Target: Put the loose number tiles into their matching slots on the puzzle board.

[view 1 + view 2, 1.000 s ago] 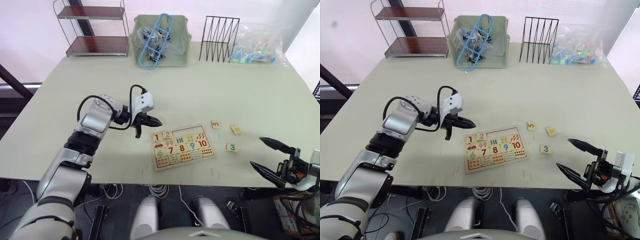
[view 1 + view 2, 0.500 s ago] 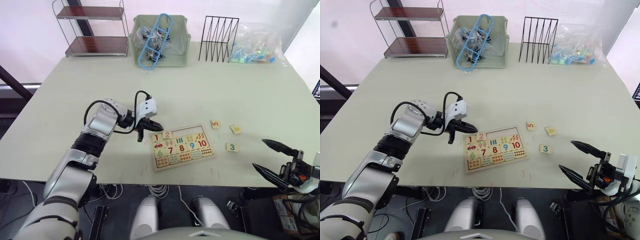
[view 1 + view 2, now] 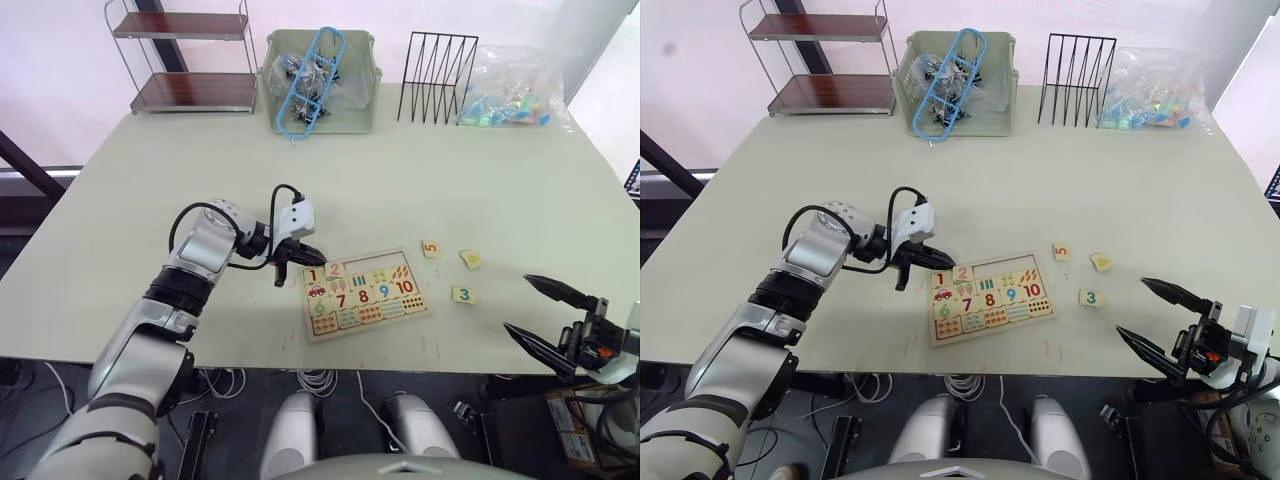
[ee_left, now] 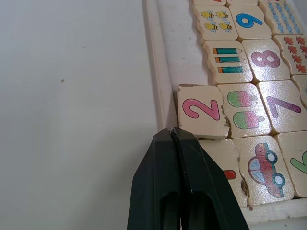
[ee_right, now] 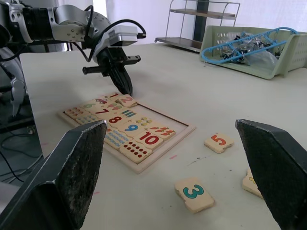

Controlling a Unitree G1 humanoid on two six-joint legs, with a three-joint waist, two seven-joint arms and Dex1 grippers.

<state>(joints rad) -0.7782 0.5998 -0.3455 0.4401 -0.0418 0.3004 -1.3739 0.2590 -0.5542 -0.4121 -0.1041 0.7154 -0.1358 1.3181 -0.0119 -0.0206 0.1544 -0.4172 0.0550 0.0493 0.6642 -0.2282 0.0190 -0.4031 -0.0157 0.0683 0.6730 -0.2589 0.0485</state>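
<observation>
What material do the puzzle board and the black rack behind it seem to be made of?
The puzzle board looks like pale unfinished wood: matte surface, slightly rough chipped edges on its tiles, such as the 2 tile. The black rack looks like thin painted metal wire, though coated plastic cannot be ruled out.

Robot lab: pale table (image 3: 420, 170) staged with props, shelf rack (image 3: 185, 55), green bin (image 3: 320, 80), wire rack (image 3: 437, 63), cables beneath.

Silver jointed arms, black cables, black fingers (image 4: 177, 191).
</observation>
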